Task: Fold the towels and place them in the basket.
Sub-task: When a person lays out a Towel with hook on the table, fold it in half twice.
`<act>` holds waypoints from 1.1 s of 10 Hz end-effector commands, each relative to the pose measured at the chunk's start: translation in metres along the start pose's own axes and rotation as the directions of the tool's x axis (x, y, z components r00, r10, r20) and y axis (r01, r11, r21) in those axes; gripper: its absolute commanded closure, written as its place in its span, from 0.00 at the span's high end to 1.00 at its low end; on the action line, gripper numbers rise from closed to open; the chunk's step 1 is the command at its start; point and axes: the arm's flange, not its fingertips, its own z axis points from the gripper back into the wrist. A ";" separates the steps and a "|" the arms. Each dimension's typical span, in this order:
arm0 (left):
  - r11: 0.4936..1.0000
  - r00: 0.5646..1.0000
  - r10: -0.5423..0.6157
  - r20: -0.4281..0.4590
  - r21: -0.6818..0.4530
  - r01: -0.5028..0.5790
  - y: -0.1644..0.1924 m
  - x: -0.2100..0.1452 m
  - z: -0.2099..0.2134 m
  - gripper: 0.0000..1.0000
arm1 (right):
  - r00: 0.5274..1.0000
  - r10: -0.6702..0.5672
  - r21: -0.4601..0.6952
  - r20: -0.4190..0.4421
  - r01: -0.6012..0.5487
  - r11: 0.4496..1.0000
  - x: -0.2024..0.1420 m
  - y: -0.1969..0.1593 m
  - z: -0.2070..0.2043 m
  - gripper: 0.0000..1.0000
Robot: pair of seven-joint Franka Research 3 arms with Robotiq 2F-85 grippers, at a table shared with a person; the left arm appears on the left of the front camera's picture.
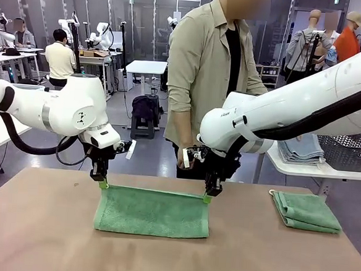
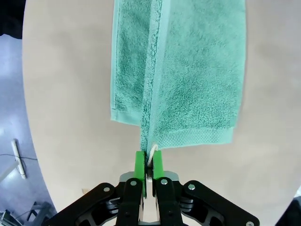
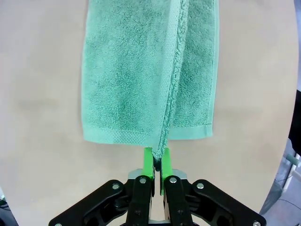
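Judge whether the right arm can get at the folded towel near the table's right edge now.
Probably not yet. The right gripper is shut on a corner of the middle towel. Only tabletop lies between it and the folded towel, so once free it likely could.

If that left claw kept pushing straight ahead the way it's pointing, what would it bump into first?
The left gripper points down, pinching an edge of the mint-green terry towel; going straight on, it would likely press that towel onto the light brown table just below.
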 end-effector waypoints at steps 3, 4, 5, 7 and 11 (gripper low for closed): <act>0.999 0.999 -0.036 -0.030 -0.003 0.036 0.027 -0.016 -0.024 0.08 | 0.999 0.037 0.002 0.015 -0.037 0.999 -0.022 -0.021 -0.016 0.08; 0.999 0.999 -0.034 -0.034 -0.007 0.034 0.030 -0.017 -0.028 0.08 | 0.999 0.034 0.002 0.011 -0.034 0.999 -0.024 -0.024 -0.018 0.08; 0.999 0.998 -0.046 -0.033 -0.002 0.046 0.035 -0.019 -0.031 0.08 | 0.999 0.034 -0.004 0.004 -0.034 0.999 -0.027 -0.026 -0.018 0.08; 0.998 0.998 -0.060 -0.029 0.008 0.060 0.027 -0.015 -0.024 0.27 | 0.999 0.036 -0.003 0.008 -0.036 0.999 -0.022 -0.022 -0.017 0.24; 0.996 0.996 -0.064 -0.061 0.055 0.068 0.001 0.003 0.011 0.50 | 0.999 0.006 -0.005 -0.040 -0.006 1.000 0.003 0.009 0.013 0.64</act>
